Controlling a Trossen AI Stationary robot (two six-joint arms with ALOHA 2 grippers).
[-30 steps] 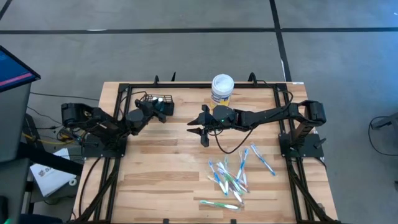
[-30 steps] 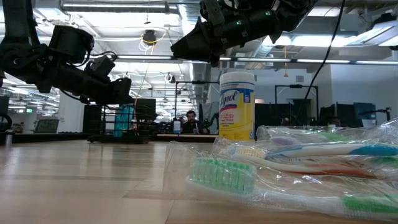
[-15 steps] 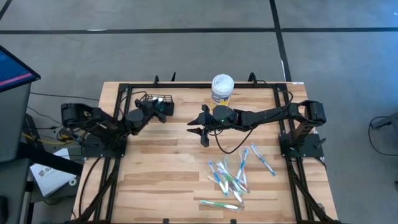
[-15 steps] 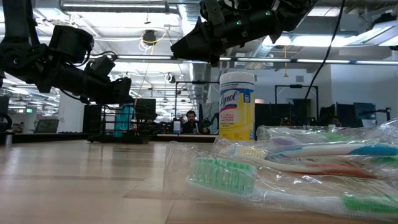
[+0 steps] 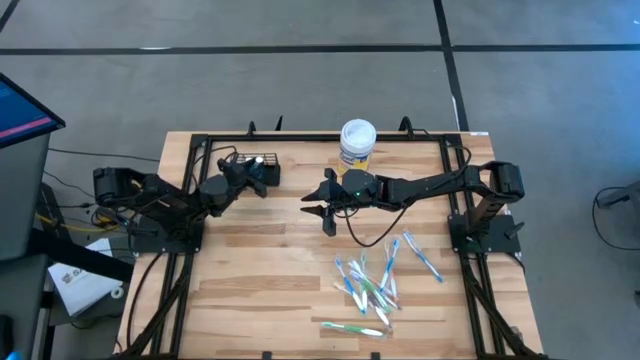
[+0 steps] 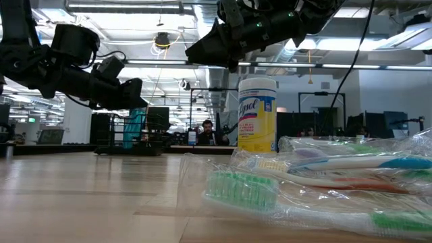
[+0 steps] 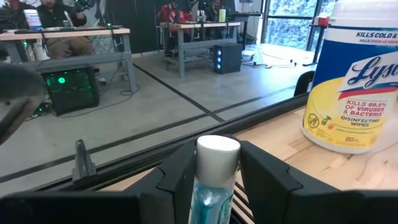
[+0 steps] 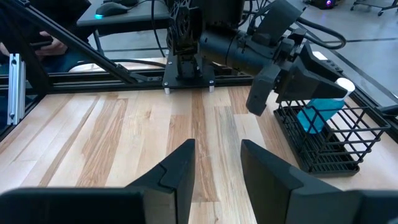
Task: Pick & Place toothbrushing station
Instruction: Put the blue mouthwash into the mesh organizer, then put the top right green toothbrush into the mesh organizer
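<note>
Up at the far left corner of the table (image 5: 250, 270) we see the toothbrushing station (image 5: 255, 162), a small black wire basket standing on the wood just inside the black frame rail. Our left tool (image 5: 258, 176) is at the basket, and in the left wrist view its two dark fingers (image 7: 180, 171) flank a white-capped tube (image 7: 217, 155) with a teal body, touching it on both sides, so we read the left tool as closed on that tube. From the right wrist view the same teal tube (image 8: 320, 113) sits partly inside the basket (image 8: 323, 140), with the left arm's tool over it.

Our right tool (image 5: 318, 210) hangs above the middle of the table, away from the basket, its fingers (image 8: 180, 165) spread with bare wood showing between them and nothing held.

Just behind the right arm stands a round wipes tub (image 5: 357, 143) with a white lid and yellow label. Nearer the front right, a scatter of wrapped toothbrushes (image 5: 372, 285) lies on the wood, well apart from both tools.
</note>
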